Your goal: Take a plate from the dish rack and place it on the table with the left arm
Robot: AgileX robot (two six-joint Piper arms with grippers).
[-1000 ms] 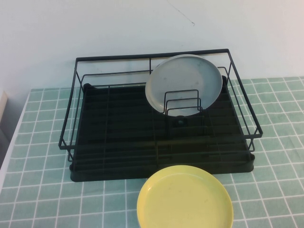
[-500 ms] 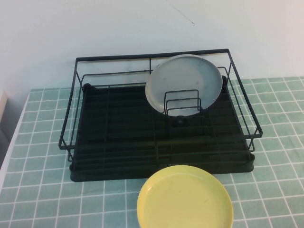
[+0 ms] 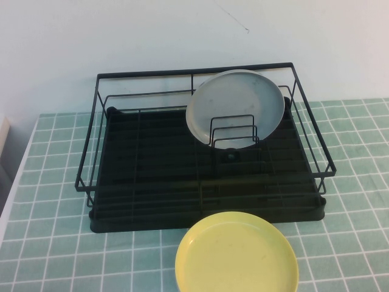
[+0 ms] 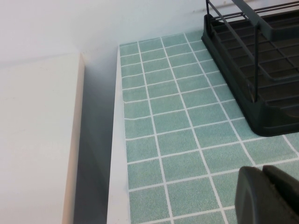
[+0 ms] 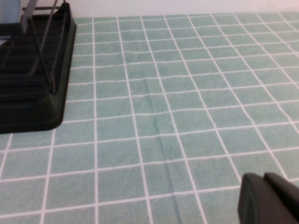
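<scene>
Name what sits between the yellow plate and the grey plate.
In the high view, wire dividers and ribbed tray of the dish rack separate yellow plate from grey plate.

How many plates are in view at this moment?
2. The grey plate stands upright in the dish rack, behind its dividers; the yellow plate lies flat on the table before the rack. None appears hidden.

The pale grey plate (image 3: pixel 236 109) stands on edge in the rack (image 3: pixel 152 164), leaning back behind the upright dividers at the rear right. The rack, black wire on a ribbed black tray, sits on the mint-green tiled table (image 3: pixel 48 243). The left gripper (image 4: pixel 267 196), fingers closed together, hangs over bare tiles beside the rack's corner.
</scene>
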